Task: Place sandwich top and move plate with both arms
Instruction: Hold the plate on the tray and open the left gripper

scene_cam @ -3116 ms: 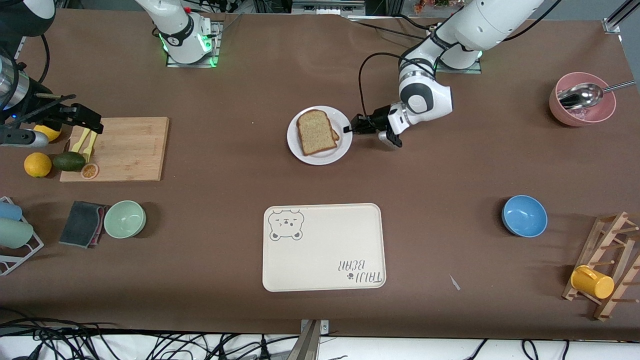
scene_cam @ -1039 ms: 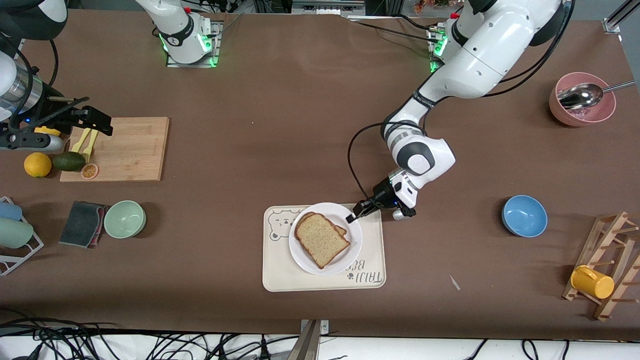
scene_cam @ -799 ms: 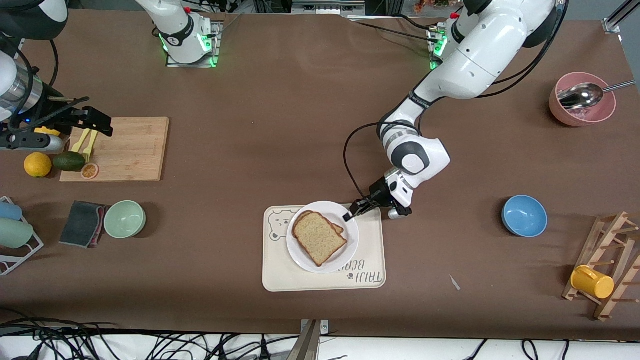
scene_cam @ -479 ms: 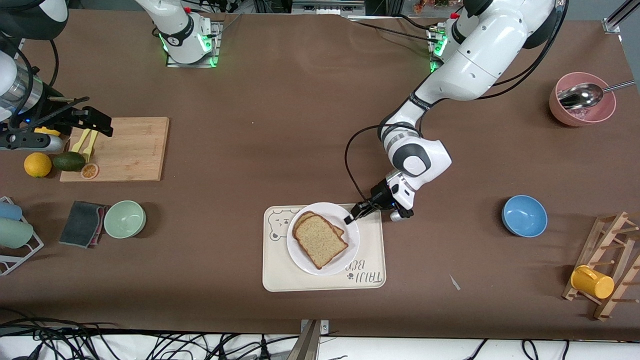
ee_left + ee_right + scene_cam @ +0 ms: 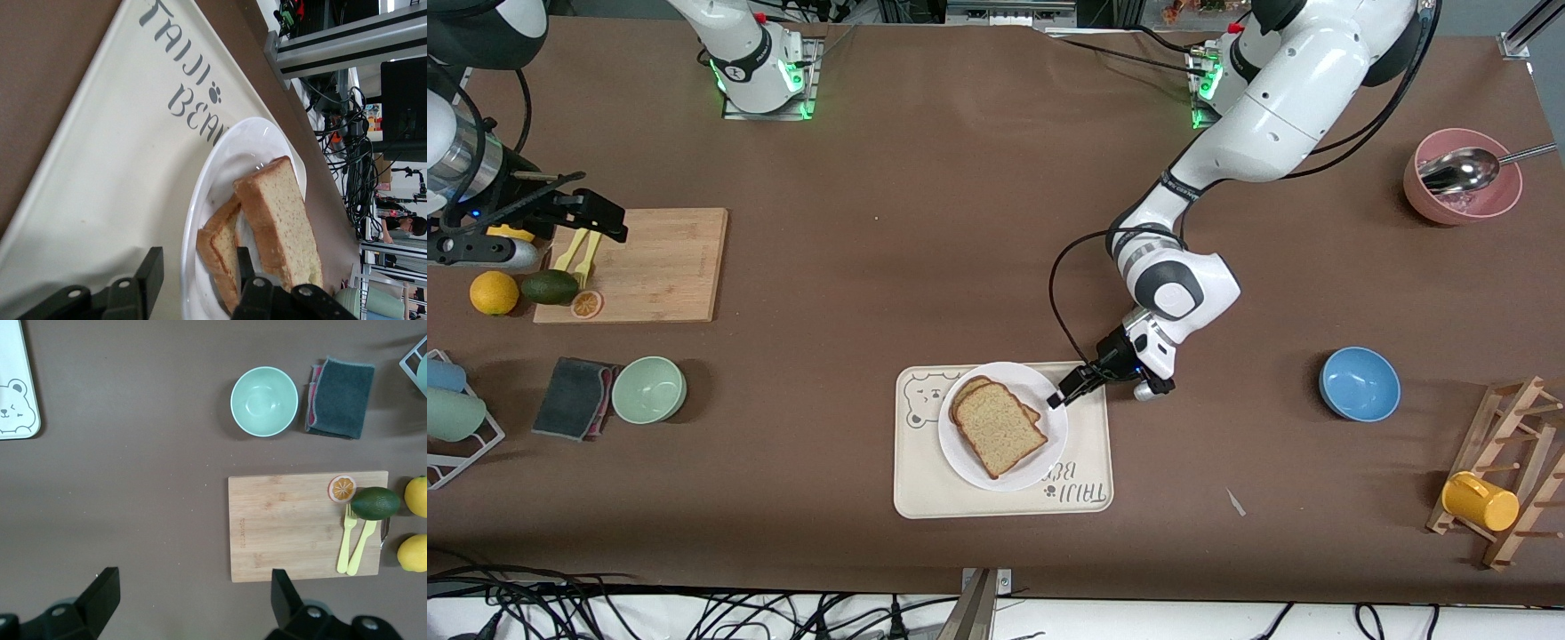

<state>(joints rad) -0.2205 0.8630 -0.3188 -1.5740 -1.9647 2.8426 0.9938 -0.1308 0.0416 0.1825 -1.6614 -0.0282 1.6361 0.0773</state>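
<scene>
The white plate rests on the cream bear tray, nearer the front camera than the table's middle. On the plate the sandwich top lies skewed over a lower bread slice. My left gripper is low at the plate's rim, at the side toward the left arm's end. In the left wrist view this gripper is open, its fingers astride the plate rim with a gap on each side. My right gripper waits open and empty above the table beside the cutting board.
The cutting board carries yellow cutlery, an orange slice and an avocado, with lemons beside it. A green bowl and grey cloth lie nearer the front camera. A blue bowl, pink bowl and mug rack stand toward the left arm's end.
The left arm carried the plate from the table's middle onto the tray. In the last second its fingers opened off the rim. The right arm has stayed still.
</scene>
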